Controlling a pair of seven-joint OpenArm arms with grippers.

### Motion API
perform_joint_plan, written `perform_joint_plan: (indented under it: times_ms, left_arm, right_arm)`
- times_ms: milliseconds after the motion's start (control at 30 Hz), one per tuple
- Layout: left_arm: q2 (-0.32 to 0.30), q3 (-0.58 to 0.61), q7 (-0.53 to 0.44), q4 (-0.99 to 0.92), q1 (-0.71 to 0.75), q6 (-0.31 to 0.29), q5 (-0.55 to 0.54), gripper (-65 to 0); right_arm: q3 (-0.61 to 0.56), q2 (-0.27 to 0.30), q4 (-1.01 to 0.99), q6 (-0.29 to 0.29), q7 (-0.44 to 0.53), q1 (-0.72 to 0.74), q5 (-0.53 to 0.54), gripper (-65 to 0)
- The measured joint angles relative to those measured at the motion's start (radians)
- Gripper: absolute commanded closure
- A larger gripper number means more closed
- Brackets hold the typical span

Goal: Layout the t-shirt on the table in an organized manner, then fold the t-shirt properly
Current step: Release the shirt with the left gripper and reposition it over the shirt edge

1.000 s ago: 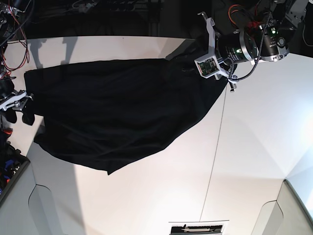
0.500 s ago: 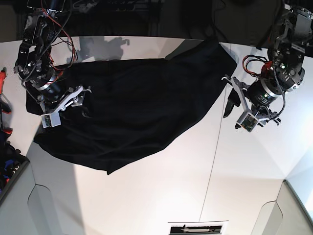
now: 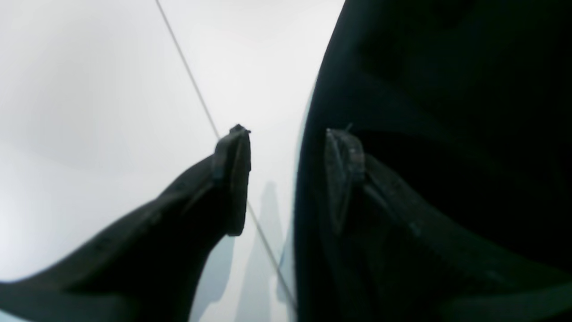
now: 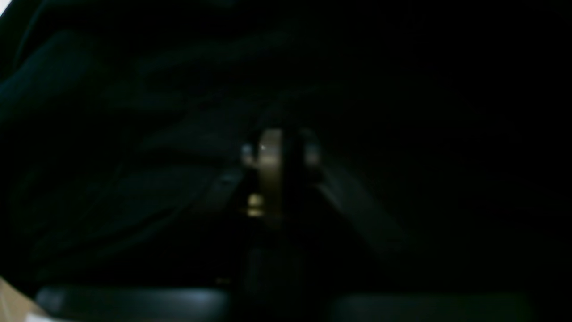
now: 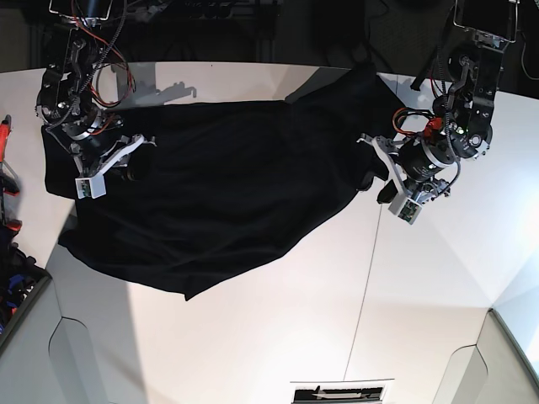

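Left hand [image 3: 286, 179] spread astride the t-shirt [image 5: 219, 194] edge (right hand [image 4: 277, 152] clenched, grasp indiscernible)

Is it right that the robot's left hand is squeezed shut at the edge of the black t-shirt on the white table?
Not quite. The left hand is open, not squeezed shut. The left wrist view shows a clear gap between its two fingers, one over the white table and the other over the black t-shirt. The rest is right: it sits at the shirt's edge.
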Motion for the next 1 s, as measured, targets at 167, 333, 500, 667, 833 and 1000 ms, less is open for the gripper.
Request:
perform_joint_plan:
  times_ms: [167,333,500,667,833,1000]
  left_arm:
    - [0.065,0.002,-0.021,-0.001,0.005,-0.006,0.120,-30.1]
    - [0.074,0.002,-0.029,-0.062,0.003,-0.006,0.142,-30.1]
    - [0.074,0.001,-0.065,-0.106,-0.004,-0.013,0.165,-30.1]
    - [0.051,0.004,-0.092,-0.109,-0.006,-0.003,0.225,-30.1]
    - [-0.015,0.005,-0.109,-0.111,-0.005,0.072,0.254,-30.1]
    - [-0.043,0.002,-0.066,-0.121,-0.029,0.190,0.389,-30.1]
  right_arm:
    - [0.000,0.000,-0.036,0.005,0.047,0.002,0.013,0.0]
    - [0.000,0.000,-0.035,0.005,0.014,0.003,0.004,0.0]
    - [0.000,0.029,-0.033,0.008,-0.022,-0.022,-0.001,0.0]
    - [0.035,0.090,-0.027,0.031,0.003,-0.098,0.076,0.0]
    - [0.096,0.105,-0.027,0.041,0.001,-0.136,0.108,0.0]
    - [0.135,0.118,-0.028,0.058,0.001,-0.166,0.138,0.0]
